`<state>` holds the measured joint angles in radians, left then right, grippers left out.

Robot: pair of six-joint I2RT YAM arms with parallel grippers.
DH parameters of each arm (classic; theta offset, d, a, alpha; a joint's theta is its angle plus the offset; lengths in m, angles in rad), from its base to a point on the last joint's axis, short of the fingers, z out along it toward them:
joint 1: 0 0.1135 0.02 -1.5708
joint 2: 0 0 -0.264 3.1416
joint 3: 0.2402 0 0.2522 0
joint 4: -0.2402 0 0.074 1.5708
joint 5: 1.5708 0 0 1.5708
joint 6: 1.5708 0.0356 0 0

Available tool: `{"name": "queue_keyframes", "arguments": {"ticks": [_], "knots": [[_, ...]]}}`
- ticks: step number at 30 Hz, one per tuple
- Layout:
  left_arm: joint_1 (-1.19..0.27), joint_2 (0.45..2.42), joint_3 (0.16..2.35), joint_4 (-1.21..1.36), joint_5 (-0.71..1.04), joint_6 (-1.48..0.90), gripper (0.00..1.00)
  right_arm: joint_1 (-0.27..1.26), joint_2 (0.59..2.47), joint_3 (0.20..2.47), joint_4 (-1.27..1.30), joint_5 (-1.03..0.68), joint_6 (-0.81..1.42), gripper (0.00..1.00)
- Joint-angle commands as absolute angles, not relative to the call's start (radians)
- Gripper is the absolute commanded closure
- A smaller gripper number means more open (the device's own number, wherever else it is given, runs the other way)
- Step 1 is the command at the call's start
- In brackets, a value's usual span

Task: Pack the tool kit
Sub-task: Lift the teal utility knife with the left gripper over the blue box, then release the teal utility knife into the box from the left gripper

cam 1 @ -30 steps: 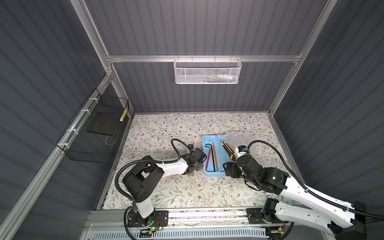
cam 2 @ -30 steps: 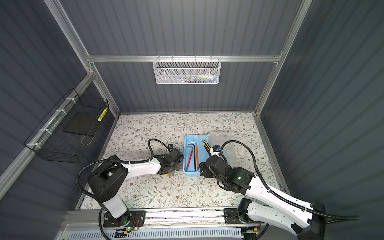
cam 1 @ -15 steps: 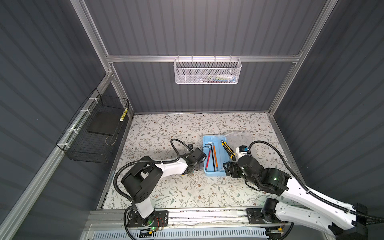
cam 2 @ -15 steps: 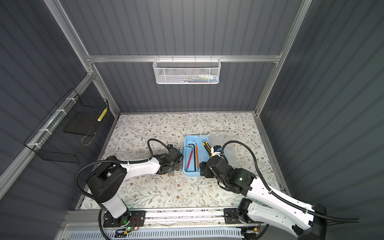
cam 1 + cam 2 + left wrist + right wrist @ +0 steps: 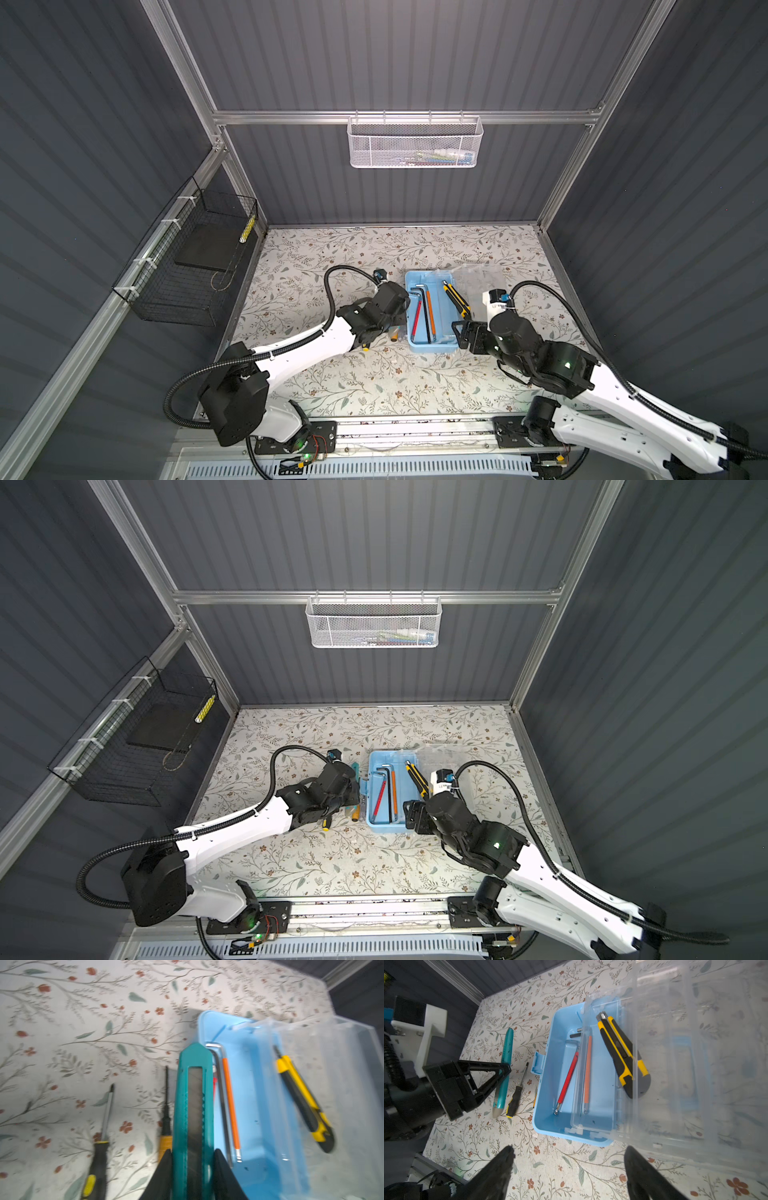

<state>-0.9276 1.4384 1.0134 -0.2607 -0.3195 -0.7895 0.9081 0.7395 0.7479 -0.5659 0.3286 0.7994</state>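
Note:
The light-blue box (image 5: pixel 442 332) (image 5: pixel 401 816) stands open mid-table, its clear lid (image 5: pixel 482 276) (image 5: pixel 695 1064) folded out to the right. Red (image 5: pixel 568 1080) and orange (image 5: pixel 587 1068) hex keys lie inside the box. A yellow-black knife (image 5: pixel 618 1051) (image 5: pixel 303 1101) rests on the clear inner tray. My left gripper (image 5: pixel 193 1159) (image 5: pixel 351 796) is shut on the teal utility knife (image 5: pixel 194 1105) (image 5: pixel 504 1053), just left of the box. Two screwdrivers (image 5: pixel 101 1147) (image 5: pixel 165 1122) lie on the table beside it. My right gripper (image 5: pixel 569 1155) (image 5: pixel 461 332) stands open and holds nothing at the box's near right corner.
A white mesh basket (image 5: pixel 415 143) hangs on the back wall. A black wire basket (image 5: pixel 191 262) hangs on the left wall. Grey walls close in the patterned table (image 5: pixel 374 382) on three sides.
The left gripper keeps its hold on the teal knife and has risen well up. The right gripper has barely moved, staying by the box's near corner.

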Motion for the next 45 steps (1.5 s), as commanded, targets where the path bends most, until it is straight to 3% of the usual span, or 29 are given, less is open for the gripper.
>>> {"name": "queue_keyframes", "arguments": {"ticks": [1, 20, 30, 31, 32, 35, 38, 45], "knots": [[-0.999, 1.477, 1.104, -0.145, -0.274, -0.839, 1.0, 0.896, 0.694, 0.779, -0.642, 0.388, 0.785, 0.17], [-1.049, 1.872, 1.362, 0.01, -0.312, -0.892, 1.0, 0.881, 0.603, 0.754, -0.731, 0.423, 0.799, 0.17], [-1.049, 1.942, 1.404, -0.044, -0.352, -0.955, 1.0, 0.87, 0.585, 0.732, -0.74, 0.414, 0.798, 0.17], [-1.049, 1.948, 1.404, -0.052, -0.352, -0.96, 0.92, 0.868, 0.584, 0.732, -0.741, 0.413, 0.796, 0.16], [-1.049, 1.952, 1.405, -0.051, -0.349, -0.958, 0.74, 0.867, 0.584, 0.733, -0.743, 0.413, 0.798, 0.16], [-1.049, 1.96, 1.455, -0.055, -0.343, -0.951, 0.5, 0.865, 0.579, 0.739, -0.749, 0.415, 0.798, 0.14], [-1.049, 1.953, 1.459, -0.058, -0.351, -0.942, 0.44, 0.865, 0.574, 0.748, -0.76, 0.418, 0.795, 0.14], [-1.049, 1.923, 1.478, -0.073, -0.364, -0.865, 0.44, 0.861, 0.58, 0.767, -0.761, 0.416, 0.781, 0.15]]}}
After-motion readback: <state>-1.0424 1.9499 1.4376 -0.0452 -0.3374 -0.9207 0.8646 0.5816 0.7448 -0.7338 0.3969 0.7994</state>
